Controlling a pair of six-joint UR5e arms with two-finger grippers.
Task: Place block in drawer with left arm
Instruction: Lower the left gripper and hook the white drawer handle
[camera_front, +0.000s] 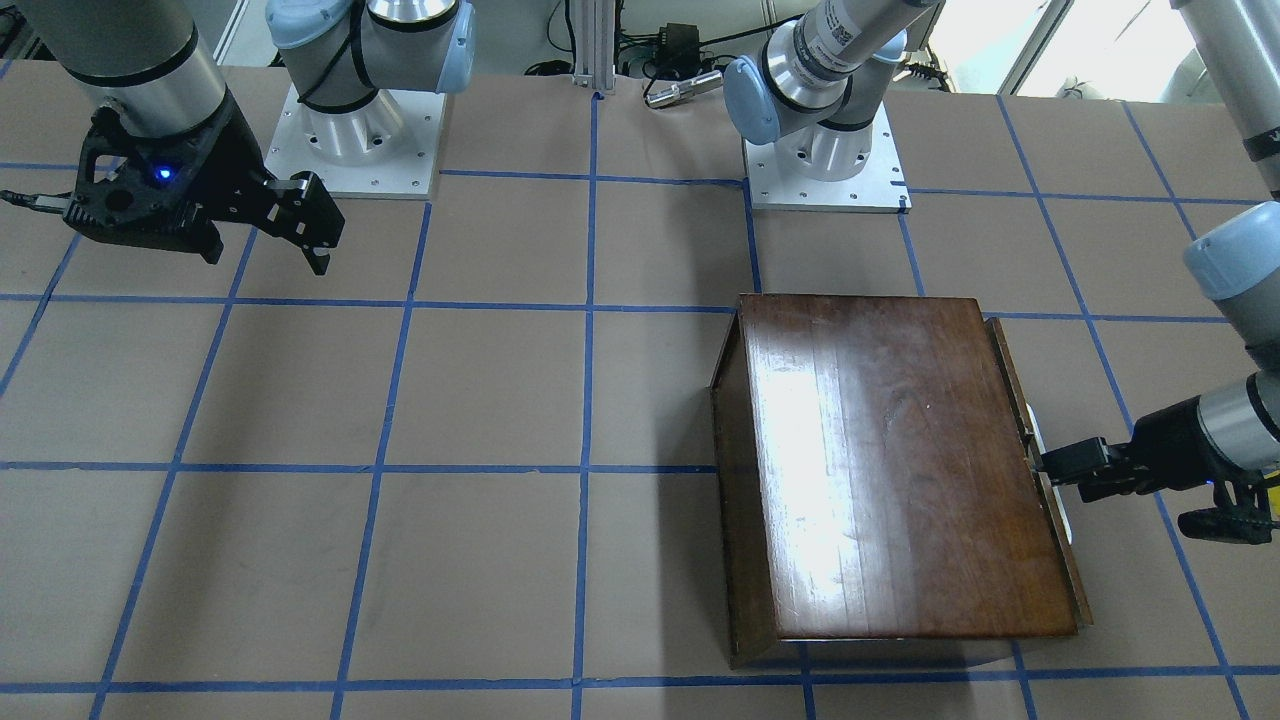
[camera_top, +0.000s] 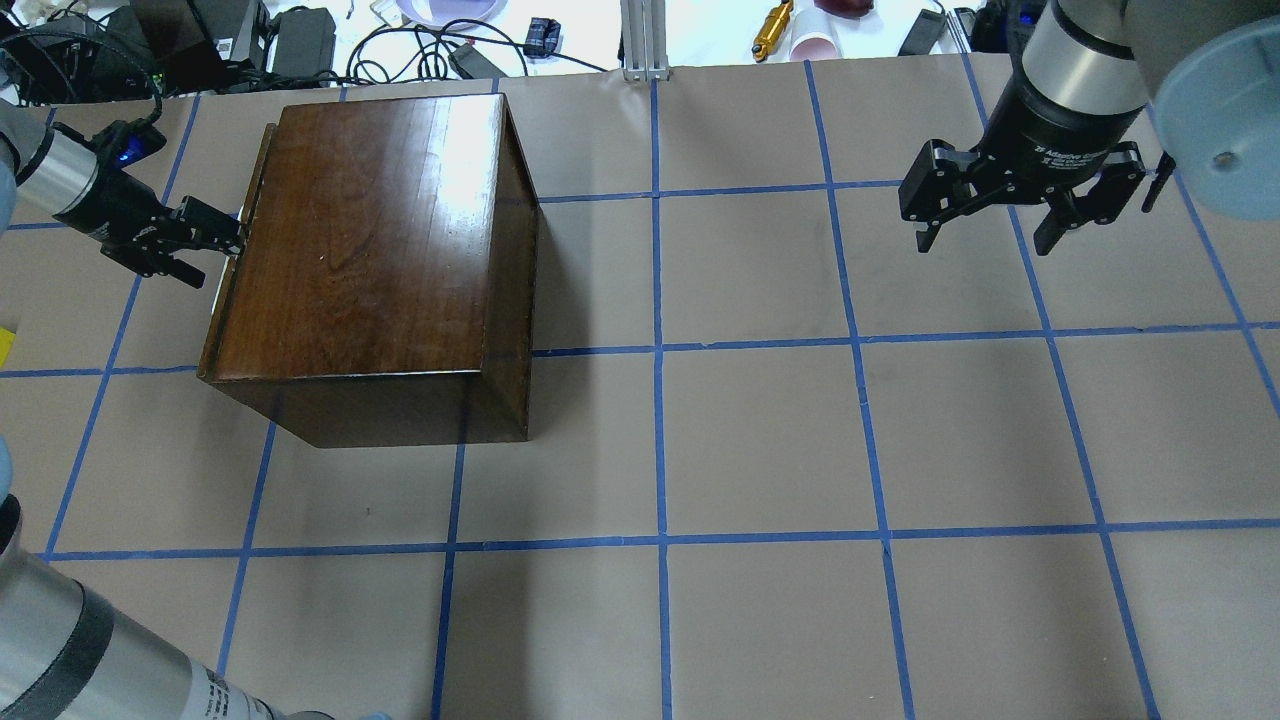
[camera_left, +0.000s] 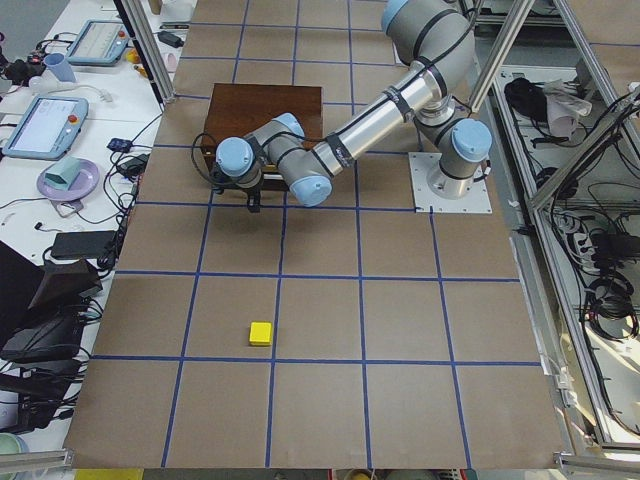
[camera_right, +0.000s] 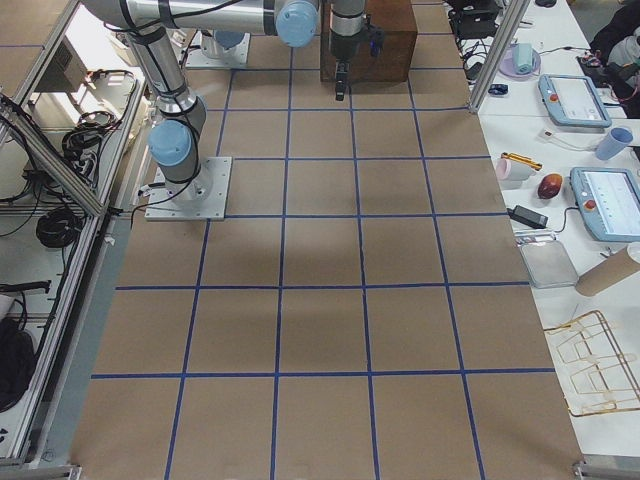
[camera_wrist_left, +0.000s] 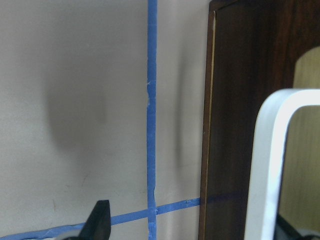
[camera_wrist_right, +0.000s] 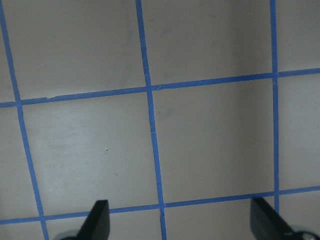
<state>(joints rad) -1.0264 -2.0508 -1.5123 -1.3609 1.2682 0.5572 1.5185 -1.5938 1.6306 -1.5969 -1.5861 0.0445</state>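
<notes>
1. The left tool (camera_top: 218, 252) is at the drawer's (camera_front: 1012, 385) dark front, on the box's (camera_top: 370, 230) side that faces the left arm; its fingers are spread wide and grip nothing; the upper fingertip in the overhead view lies right at the panel.
2. A white loop (camera_wrist_left: 265, 150) on that front fills the right of the left wrist view, close before the tool; one fingertip (camera_wrist_left: 99, 220) shows low on the left, over the table (camera_left: 400, 320).
3. The drawer is pushed in, or very nearly (I cannot tell which).
4. The block (camera_left: 261, 333) lies on the table, well apart from the box and from both tools, towards the table's end on the robot's left.
5. The right tool (camera_top: 982, 245) hangs above the table, well apart from the box; its fingers are wide apart and it is empty.
</notes>
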